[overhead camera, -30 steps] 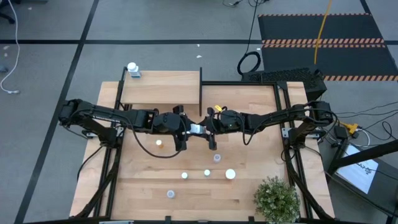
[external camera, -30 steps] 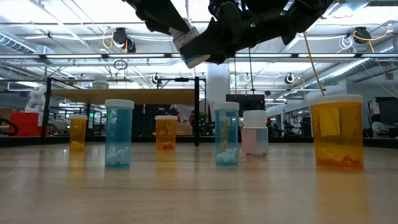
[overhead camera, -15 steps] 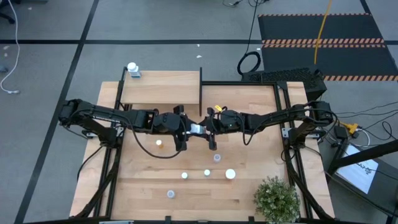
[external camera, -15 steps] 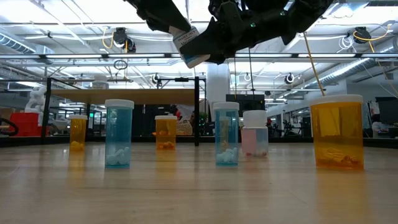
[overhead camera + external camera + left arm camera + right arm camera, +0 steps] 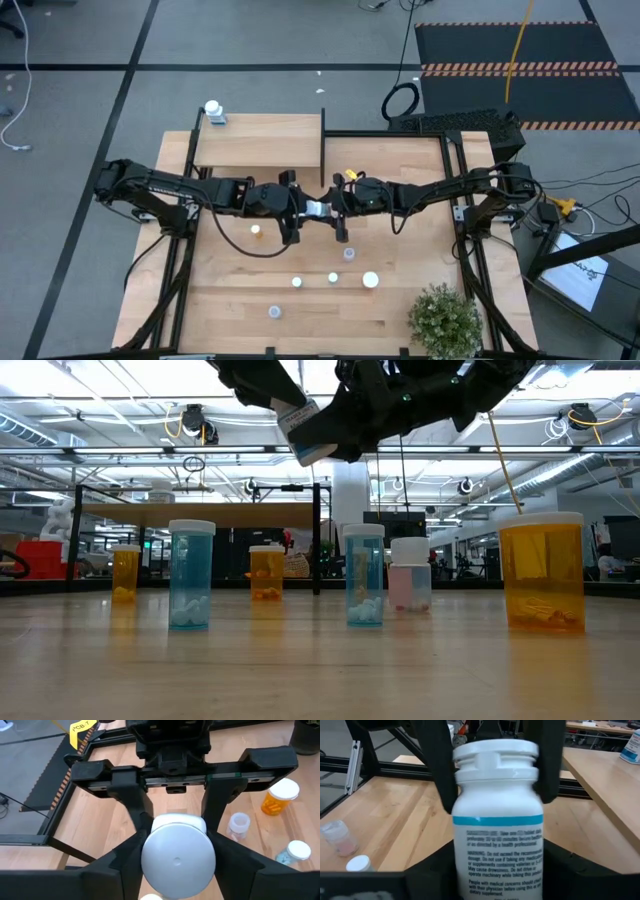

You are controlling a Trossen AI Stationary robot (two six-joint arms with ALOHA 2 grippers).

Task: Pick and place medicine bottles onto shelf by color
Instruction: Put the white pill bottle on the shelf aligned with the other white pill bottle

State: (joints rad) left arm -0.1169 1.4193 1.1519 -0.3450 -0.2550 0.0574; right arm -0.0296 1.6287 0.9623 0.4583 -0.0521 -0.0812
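A white bottle with a white cap and a blue-edged label hangs in the air over the table's middle, between both grippers. My left gripper comes from the table's left and is shut on its cap end. My right gripper comes from the right and is opening around its body. The low view shows this bottle tilted, high above the tabletop. Several small bottles stand on the table, among them an orange one and a blue one. The shelf at the far left carries one white bottle. My left gripper pinches the bottle's cap and shoulder between its two fingers, coming nearly level from the table's left. The cap top faces back along the fingers. The bottle is lifted clear of the table. My right gripper has the bottle's lower body between its two fingers, coming nearly level from the table's right, along the bottle. The bottle's base end is hidden by the gripper itself. The bottle lies tilted in the air, cap away from this gripper.
A green potted plant stands at the near right corner. Bottles stand spread over the table's near half. The shelf's black upright panel rises just beyond the grippers.
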